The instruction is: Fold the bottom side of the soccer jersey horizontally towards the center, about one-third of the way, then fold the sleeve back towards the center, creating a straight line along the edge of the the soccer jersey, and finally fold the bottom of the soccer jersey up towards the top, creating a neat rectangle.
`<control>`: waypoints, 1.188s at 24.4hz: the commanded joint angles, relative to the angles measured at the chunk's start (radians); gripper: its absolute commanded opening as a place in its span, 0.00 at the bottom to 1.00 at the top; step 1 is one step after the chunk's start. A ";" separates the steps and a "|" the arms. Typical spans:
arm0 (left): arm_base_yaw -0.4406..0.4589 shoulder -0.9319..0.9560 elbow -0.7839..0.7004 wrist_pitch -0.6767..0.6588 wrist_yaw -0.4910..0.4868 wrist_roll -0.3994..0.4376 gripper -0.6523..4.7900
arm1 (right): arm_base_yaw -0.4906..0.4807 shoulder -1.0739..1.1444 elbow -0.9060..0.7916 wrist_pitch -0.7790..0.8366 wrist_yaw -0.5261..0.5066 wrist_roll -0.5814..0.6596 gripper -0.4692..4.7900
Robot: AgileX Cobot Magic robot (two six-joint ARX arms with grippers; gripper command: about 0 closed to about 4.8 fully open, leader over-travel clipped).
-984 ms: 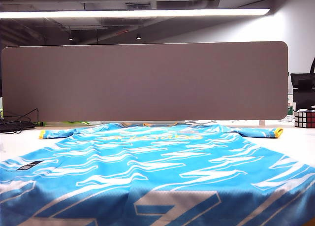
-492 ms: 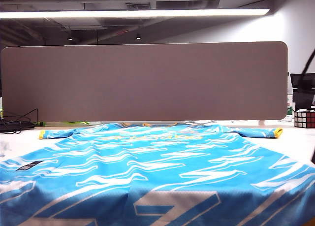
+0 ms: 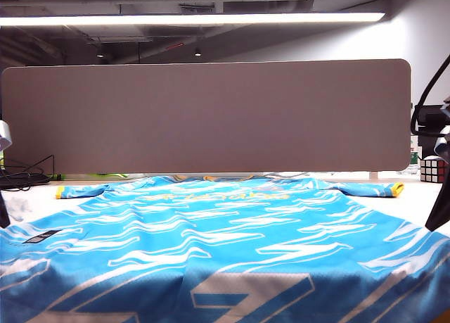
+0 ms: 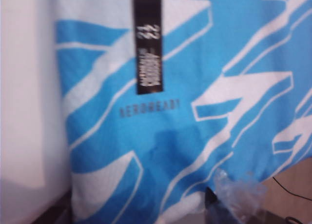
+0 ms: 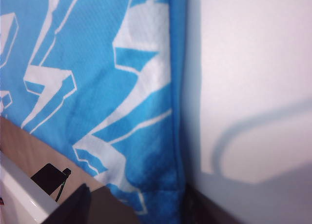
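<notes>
A long grey partition panel (image 3: 206, 117) is standing upright along the far edge of the white bench (image 3: 422, 196), blocking most of the room behind it. A Rubik's cube (image 3: 434, 169) is sitting near the bench's far right corner. Black cables (image 3: 24, 176) are lying coiled at the far left corner. A strip light (image 3: 190, 18) is glowing on the ceiling above.

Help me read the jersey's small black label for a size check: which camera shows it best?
The left wrist view: the black label shows close up on the soccer jersey, though blurred. The exterior view shows only a tiny dark tag. The right wrist view misses it.
</notes>
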State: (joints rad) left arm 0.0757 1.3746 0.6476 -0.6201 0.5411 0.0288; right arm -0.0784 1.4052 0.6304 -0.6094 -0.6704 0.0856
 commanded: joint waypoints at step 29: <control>-0.212 -0.333 0.045 -0.289 -0.074 -0.071 0.11 | 0.077 -0.528 -0.009 -0.284 -0.006 0.079 0.07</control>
State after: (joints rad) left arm -0.1051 1.0943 0.6872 -0.8764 0.4728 0.0063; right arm -0.0029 0.9112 0.6186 -0.8368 -0.6559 0.1642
